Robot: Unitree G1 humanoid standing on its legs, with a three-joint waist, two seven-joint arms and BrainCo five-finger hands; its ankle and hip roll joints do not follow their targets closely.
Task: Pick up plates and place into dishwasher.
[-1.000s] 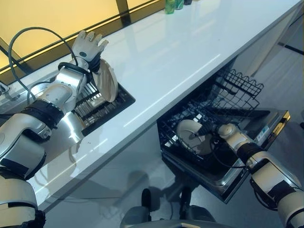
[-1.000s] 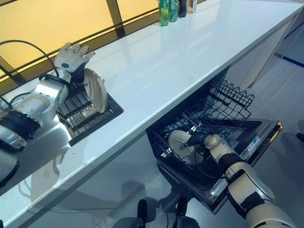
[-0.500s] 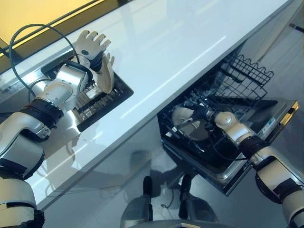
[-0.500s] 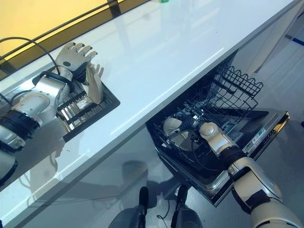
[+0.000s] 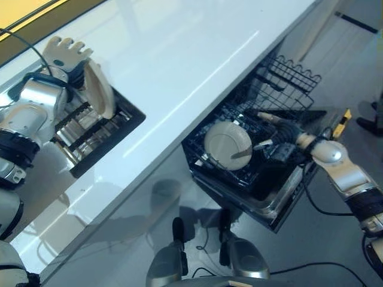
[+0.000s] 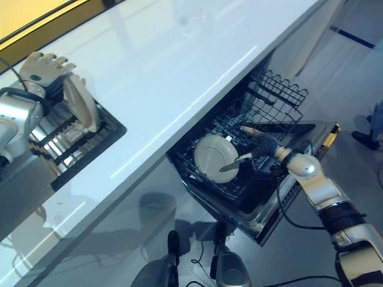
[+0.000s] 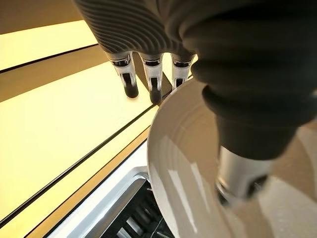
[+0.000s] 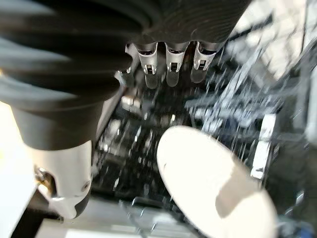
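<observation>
One plate (image 5: 228,145) stands in the lower rack (image 5: 203,152) of the open dishwasher (image 5: 311,128), and the right hand (image 6: 263,145) hangs just beside it with its fingers (image 6: 230,164) straight and spread, holding nothing; that plate looks delivered, so the step in hand shifts to the second plate (image 5: 99,89); it stands on edge in the dark drying rack (image 5: 102,128) sunk in the white table (image 5: 197,54), with the left hand (image 5: 63,54) behind it, fingers (image 7: 152,79) straight past the rim and the thumb (image 7: 242,178) laid on the face, a light pinch as far as I can judge; next the left hand needs a firmer hold, a lift clear of the rack's ribs, and a carry toward the dishwasher.
</observation>
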